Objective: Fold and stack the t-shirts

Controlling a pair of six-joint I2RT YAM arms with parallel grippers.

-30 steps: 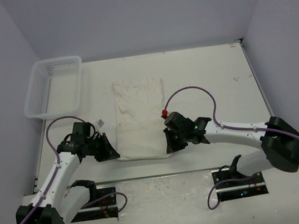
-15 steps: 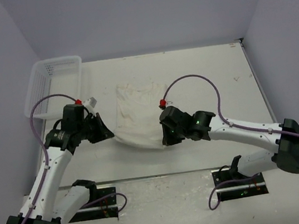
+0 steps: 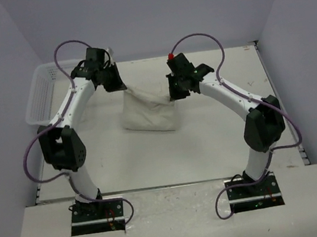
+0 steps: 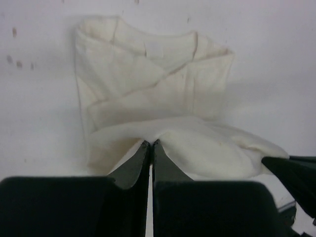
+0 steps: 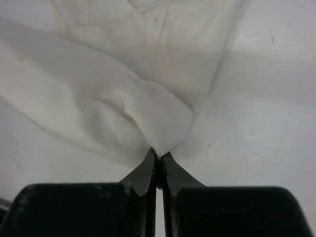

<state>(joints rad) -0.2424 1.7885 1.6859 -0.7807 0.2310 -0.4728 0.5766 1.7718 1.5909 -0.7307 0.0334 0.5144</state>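
Left tool (image 4: pixel 150 144) gripping t-shirt (image 4: pixel 148 94), table (image 3: pixel 221 139) (lavender walls (image 3: pixel 148 12))

A white table (image 3: pixel 227 138) is carrying everything, its pale top stretching from the near edge to the far wall. A cream t-shirt (image 3: pixel 149 118) is lying on it around the middle, doubled over, with its near edge lifted over the far part. A white mesh basket (image 3: pixel 40 106) is sitting at the far left corner, apart from the shirt.
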